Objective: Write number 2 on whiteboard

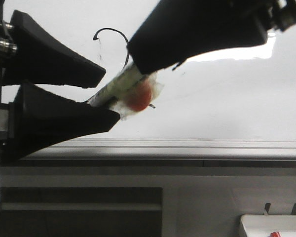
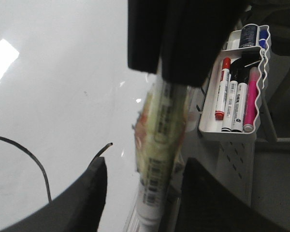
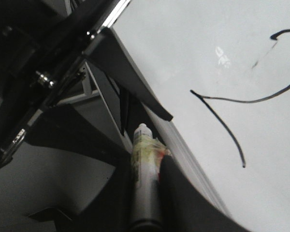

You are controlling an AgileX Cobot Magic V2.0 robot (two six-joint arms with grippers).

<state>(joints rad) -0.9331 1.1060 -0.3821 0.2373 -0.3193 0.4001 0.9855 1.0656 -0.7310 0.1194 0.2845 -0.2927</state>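
One light, stiff marker [image 1: 119, 85], tape-wrapped and likely grippy at mid-barrel, sat clamped in right gripper [image 1: 138, 69]; left gripper [image 1: 101, 96] gaped open at its 8 o'clock.

A big black number 2 [image 3: 241, 104] is drawn on the whiteboard [image 3: 193, 43]. The marker's [image 2: 157, 159] small print is too blurry to read.

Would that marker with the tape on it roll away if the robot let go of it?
Probably: the marker has a long round barrel, so it would likely roll. Its crinkled tape wrap might slow that. It looks stiff and straight, not bendy, and probably light, since the right gripper holds it by one end.
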